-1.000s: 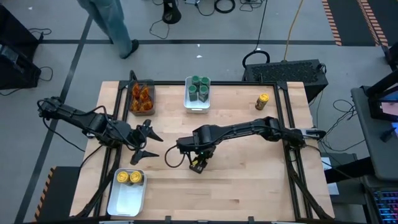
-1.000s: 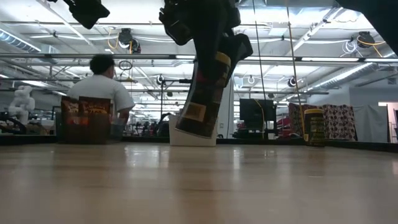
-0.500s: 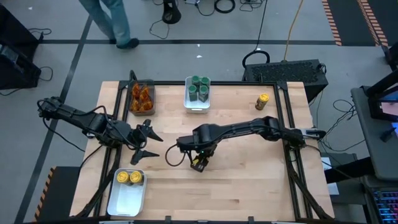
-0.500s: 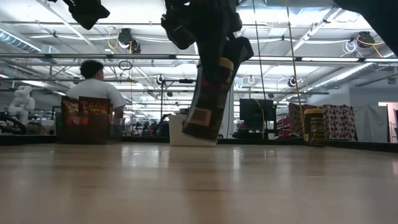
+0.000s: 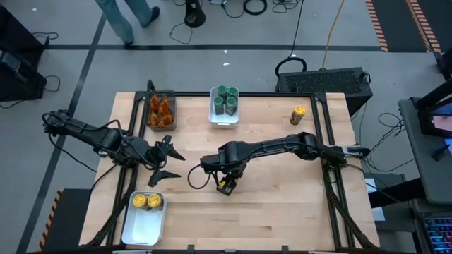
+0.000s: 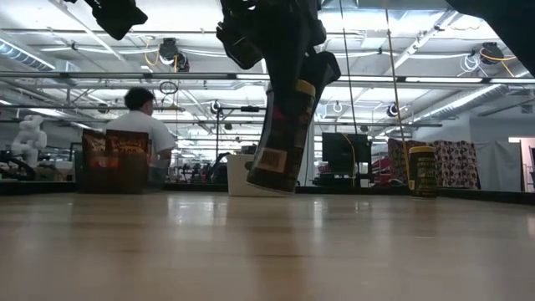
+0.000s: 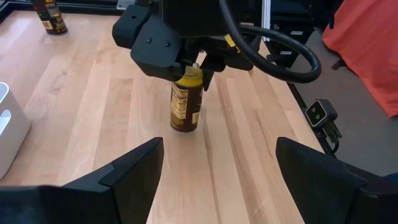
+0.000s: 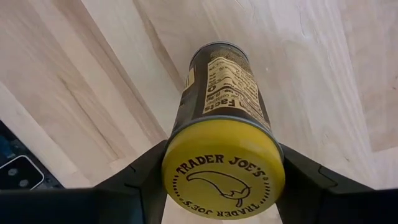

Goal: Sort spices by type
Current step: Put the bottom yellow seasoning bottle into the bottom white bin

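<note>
My right gripper (image 5: 224, 182) hangs over the middle of the table, shut on a dark yellow-lidded spice jar (image 6: 280, 142). My left gripper (image 5: 168, 161) stands open at the left, pointing at that jar (image 7: 185, 107), with nothing between its fingers. Two yellow-lidded jars (image 5: 147, 202) stand in the white tray (image 5: 143, 227) at the near left. Green-lidded jars (image 5: 226, 95) stand in the white tray (image 5: 224, 121) at the far edge. Orange-brown pieces (image 5: 161, 107) lie in the dark bin (image 5: 147, 118). One more yellow-lidded jar (image 5: 299, 115) stands upright on the table at the far right. My right gripper pinches the jar at its top, one finger on either side of the yellow lid (image 8: 186, 155). The fingers (image 8: 144, 180) come from above, pointing down. The jar hangs below them, tilted, with its base (image 6: 269, 189) just clear of the table.
Bare wood lies around the held jar and along the near right of the table (image 5: 282, 219). A black frame rail (image 5: 328, 141) runs along the table's right side. A person (image 6: 138, 125) is in the room beyond the far edge.
The held jar has shifted a little toward the table's right and sunk slightly, and it hangs a bit less tilted. The person beyond the table has walked on.
</note>
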